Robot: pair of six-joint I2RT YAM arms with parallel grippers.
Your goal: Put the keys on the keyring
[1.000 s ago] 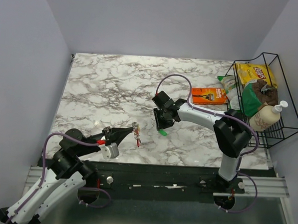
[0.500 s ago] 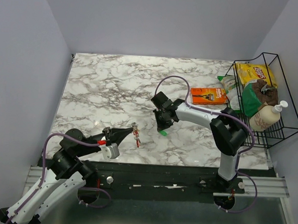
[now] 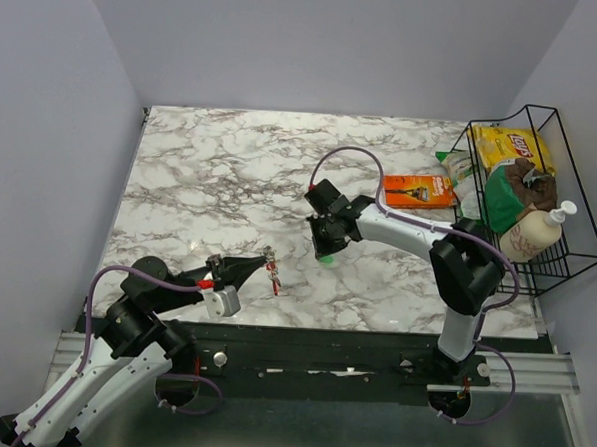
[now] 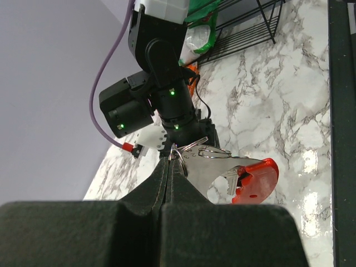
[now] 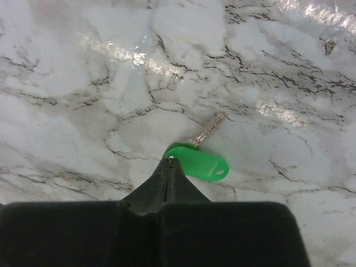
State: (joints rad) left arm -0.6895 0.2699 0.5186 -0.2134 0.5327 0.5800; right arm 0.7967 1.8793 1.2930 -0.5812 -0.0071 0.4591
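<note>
Now, left hand: fingers pressed together with no gap, pinching the keyring. It sits high over the near part of the table and points toward the right arm.
Keyring: a thin metal loop held at the left fingertips, clear of the table. In the left wrist view it sits just beyond the tips.
Red key: on the keyring and hanging from it beside the left fingertips. It has a red plastic head and a short metal blade.
Right hand: fingers closed together, tips down at the table and meeting the edge of the green key's head. I cannot tell whether they nip that edge or only touch it.
Green key: lies on the table, head toward the right hand, blade pointing away from it.
Hands: near each other but apart.
Table: white marble with grey veins.
Orange packet: flat on the table beyond the right arm, near the wire basket.
Wire basket: black, at the table's right edge, holding bags and a pump bottle.
</note>
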